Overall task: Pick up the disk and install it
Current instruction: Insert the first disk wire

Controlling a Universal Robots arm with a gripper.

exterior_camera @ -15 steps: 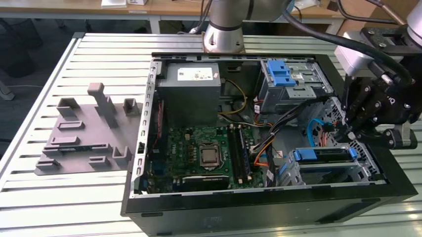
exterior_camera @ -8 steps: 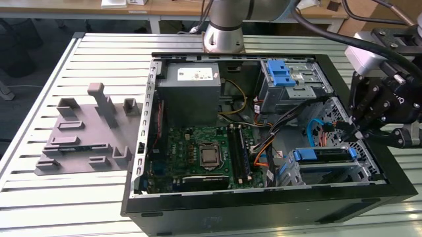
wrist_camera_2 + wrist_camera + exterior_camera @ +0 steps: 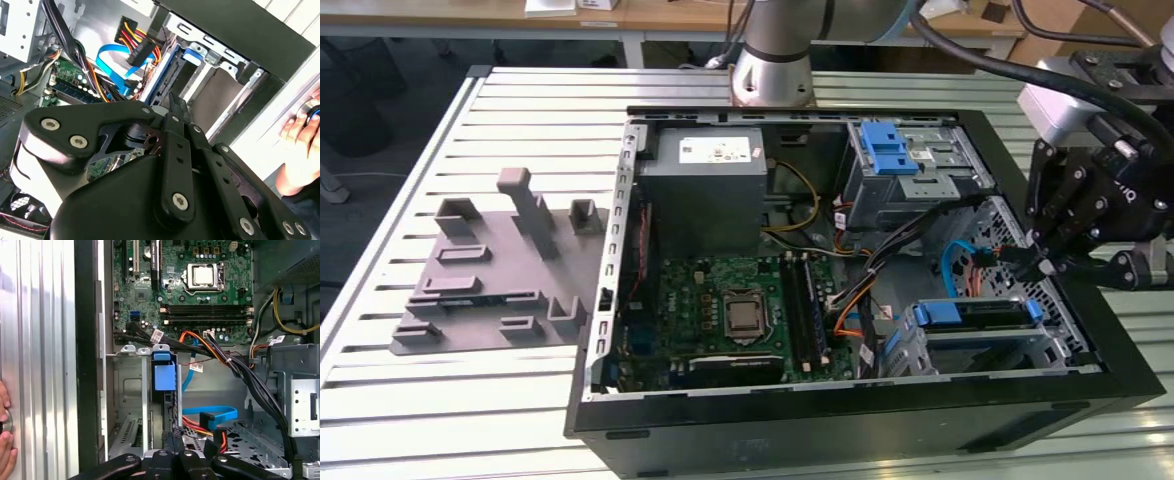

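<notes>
The disk (image 3: 977,314) sits slotted in the lower drive cage (image 3: 987,350) at the exterior view's right front corner of the open computer case, its blue carrier frame facing up. In the first wrist view the disk (image 3: 165,377) stands edge-on in that cage, blue tab on top. The second wrist view shows the disk's blue frame edge (image 3: 169,67) just past my fingertips. My gripper (image 3: 1047,265) hangs over the case's right side, slightly behind the cage, fingers together, holding nothing. It also appears in both wrist views (image 3: 175,106) (image 3: 173,436).
A motherboard (image 3: 734,310), grey power supply (image 3: 707,190) and upper blue-latched drive cage (image 3: 907,160) fill the case. Blue data cable (image 3: 212,415) and bundled wires (image 3: 240,370) lie near the gripper. A grey fixture (image 3: 494,270) rests on the slatted table. A person's hand (image 3: 302,135) touches the table beside the case.
</notes>
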